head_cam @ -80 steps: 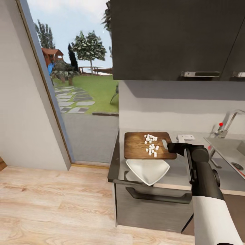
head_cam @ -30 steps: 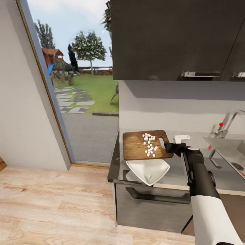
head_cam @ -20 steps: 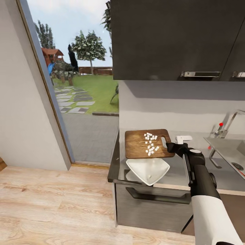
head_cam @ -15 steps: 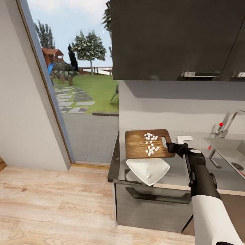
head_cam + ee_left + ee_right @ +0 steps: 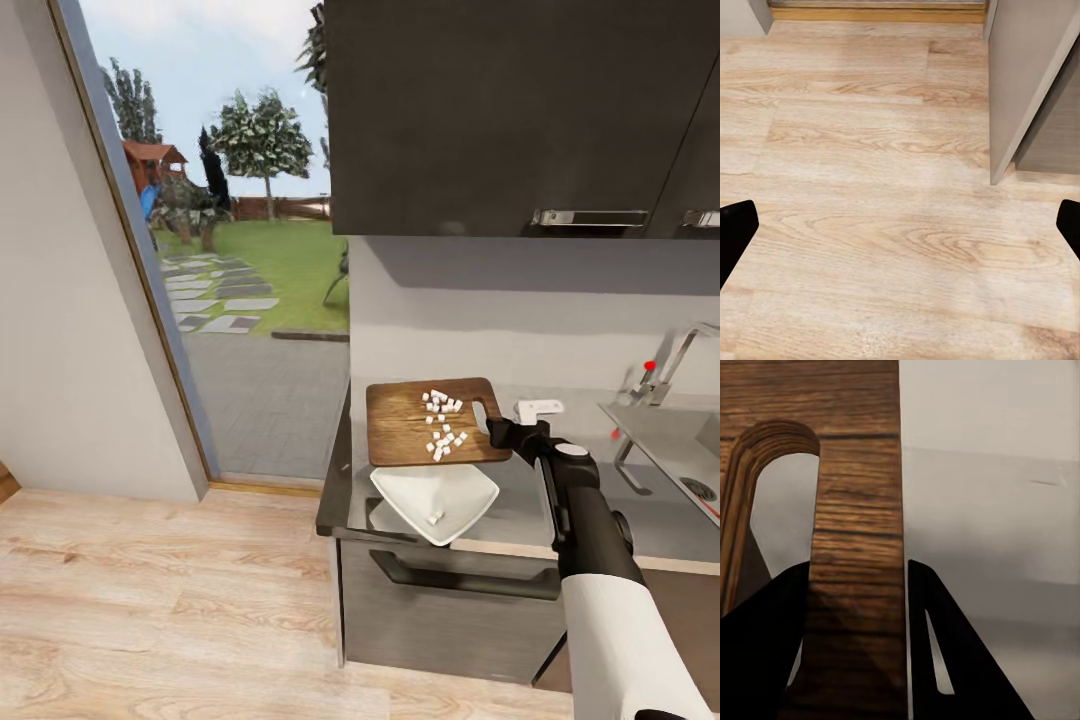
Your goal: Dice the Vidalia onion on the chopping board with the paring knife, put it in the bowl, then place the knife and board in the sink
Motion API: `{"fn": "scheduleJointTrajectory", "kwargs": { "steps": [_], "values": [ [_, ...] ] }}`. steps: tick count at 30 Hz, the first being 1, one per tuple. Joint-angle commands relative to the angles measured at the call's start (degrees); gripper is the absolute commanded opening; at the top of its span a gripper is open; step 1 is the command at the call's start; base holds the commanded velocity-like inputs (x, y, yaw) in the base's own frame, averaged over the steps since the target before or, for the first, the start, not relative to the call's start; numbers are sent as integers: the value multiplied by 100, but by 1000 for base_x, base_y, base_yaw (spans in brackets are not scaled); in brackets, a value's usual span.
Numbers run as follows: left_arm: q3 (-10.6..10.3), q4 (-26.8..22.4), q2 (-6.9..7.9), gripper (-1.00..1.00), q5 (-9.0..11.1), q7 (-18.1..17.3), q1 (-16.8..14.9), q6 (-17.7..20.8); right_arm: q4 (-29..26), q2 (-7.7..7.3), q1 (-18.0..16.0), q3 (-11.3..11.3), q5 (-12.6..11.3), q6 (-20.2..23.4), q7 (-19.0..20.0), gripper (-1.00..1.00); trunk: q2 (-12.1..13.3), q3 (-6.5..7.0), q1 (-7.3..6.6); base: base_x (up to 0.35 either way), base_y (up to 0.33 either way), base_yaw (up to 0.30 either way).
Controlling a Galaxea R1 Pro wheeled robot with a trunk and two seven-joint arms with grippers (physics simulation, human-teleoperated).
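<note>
— So how far along is it?
— Dicing's done. Most white cubes still sit on the chopping board (image 5: 425, 424), raised over the bowl (image 5: 436, 499) at the counter (image 5: 520, 510) end; one piece lies in the bowl.
— And the pincers?
— Left pincer (image 5: 900, 225) spread wide, holding nothing. Right pincer (image 5: 859, 622) clamps the board's handle end. Sink (image 5: 665, 435) drop-off remains
</note>
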Motion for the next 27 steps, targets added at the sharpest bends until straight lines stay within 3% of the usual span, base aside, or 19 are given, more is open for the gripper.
{"fn": "scheduleJointTrajectory", "kwargs": {
  "steps": [1,9,12,15,27],
  "values": [
    [-47,-11,10,100,31,55,-4,-14,-2,7,-6,-20,56,13,54,-100,-7,-7,2,0,0,0],
    [-47,-11,10,100,33,55,-4,-14,52,7,-6,-22,56,-27,54,-100,-7,-7,2,0,0,0],
    [-47,-11,10,100,31,55,-4,-14,237,7,-7,-22,56,-493,54,-100,-7,-7,2,0,0,0],
    [-47,-11,10,100,31,55,-4,-14,330,7,-8,-24,56,-683,54,-100,-7,-7,2,0,0,0],
    [-47,-11,10,100,35,55,-4,-14,348,7,-7,-31,40,-734,54,-100,-7,-7,2,0,0,0]
  ]
}}
